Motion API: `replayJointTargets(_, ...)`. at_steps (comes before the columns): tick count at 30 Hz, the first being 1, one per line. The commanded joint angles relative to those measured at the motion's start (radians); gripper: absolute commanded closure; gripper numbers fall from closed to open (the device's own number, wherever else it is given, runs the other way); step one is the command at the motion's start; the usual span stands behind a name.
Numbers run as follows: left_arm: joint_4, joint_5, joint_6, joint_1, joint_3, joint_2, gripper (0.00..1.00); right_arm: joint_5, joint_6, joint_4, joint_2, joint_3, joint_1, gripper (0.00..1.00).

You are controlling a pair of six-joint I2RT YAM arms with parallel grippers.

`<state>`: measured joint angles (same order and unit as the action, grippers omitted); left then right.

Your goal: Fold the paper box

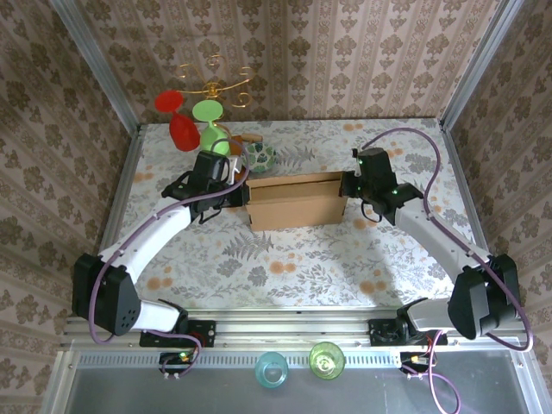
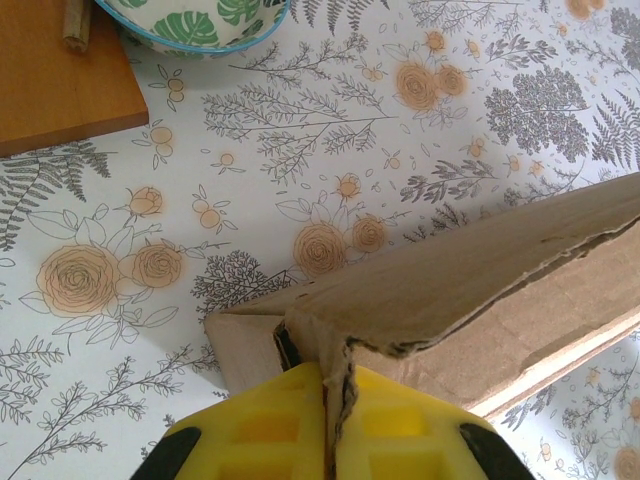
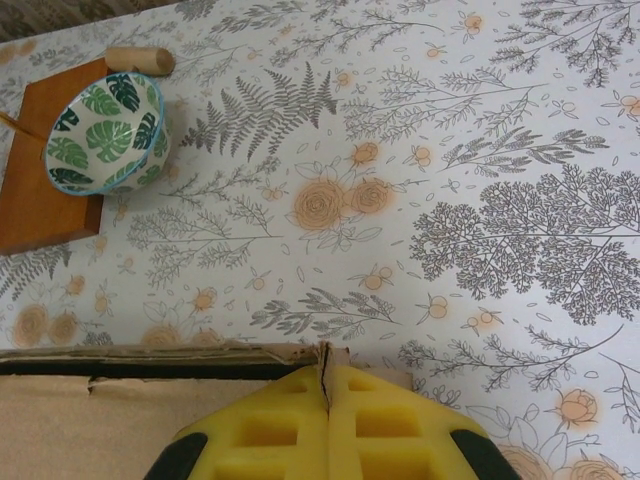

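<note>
Left fingers (image 2: pixel 260 430) are clamped on the left end flap of the paper box (image 1: pixel 295 200), right fingers (image 3: pixel 390 430) on its right end, presumably so both walls are held upright. Box lies on the counter (image 1: pixel 345 259), just on the near side of the bowl (image 1: pixel 260 156).

Tan paper box (image 1: pixel 293 200); yellow fingers (image 2: pixel 250 440); green-leaf bowl (image 3: pixel 105 130), seemingly blue-rimmed.

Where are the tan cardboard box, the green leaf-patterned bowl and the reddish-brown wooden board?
tan cardboard box (image 1: pixel 297 205): top external view, middle of its broad face.
green leaf-patterned bowl (image 3: pixel 105 130): right wrist view, its inside.
reddish-brown wooden board (image 2: pixel 50 85): left wrist view, bare top surface.
</note>
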<state>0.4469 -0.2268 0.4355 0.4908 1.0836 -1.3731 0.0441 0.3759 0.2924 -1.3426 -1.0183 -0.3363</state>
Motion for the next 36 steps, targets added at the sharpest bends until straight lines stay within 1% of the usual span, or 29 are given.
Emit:
replayJointTargets(1,0.035,-0.008,0.025,0.019,-0.031,-0.002,0.91,-0.044,-0.051,0.120,-0.013,0.068,-0.012,1.00)
replayJointTargets(13,0.031,0.006,0.042,0.023,-0.043,-0.006,0.90,-0.044,-0.044,0.072,-0.002,0.157,-0.011,1.00)
replayJointTargets(16,0.035,0.007,0.043,0.023,-0.042,-0.003,0.89,-0.032,-0.041,0.061,0.011,0.183,-0.011,1.00)
replayJointTargets(20,0.046,0.008,0.066,0.023,-0.030,0.008,0.85,-0.020,-0.051,0.036,0.033,0.217,-0.012,1.00)
replayJointTargets(25,0.053,-0.012,0.134,0.013,-0.017,0.040,0.76,-0.013,-0.068,0.002,0.055,0.248,-0.011,1.00)
replayJointTargets(27,0.049,-0.029,0.157,0.004,-0.022,0.056,0.74,-0.012,-0.072,-0.006,0.058,0.251,-0.011,1.00)
replayJointTargets(32,0.022,-0.035,0.264,-0.018,-0.058,0.117,0.68,-0.020,-0.073,-0.014,0.058,0.248,-0.011,1.00)
replayJointTargets(34,0.022,-0.033,0.295,-0.022,-0.069,0.139,0.67,-0.021,-0.071,-0.015,0.057,0.246,-0.012,1.00)
replayJointTargets(36,0.017,-0.055,0.319,-0.028,-0.072,0.148,0.67,-0.022,-0.073,-0.015,0.055,0.242,-0.012,1.00)
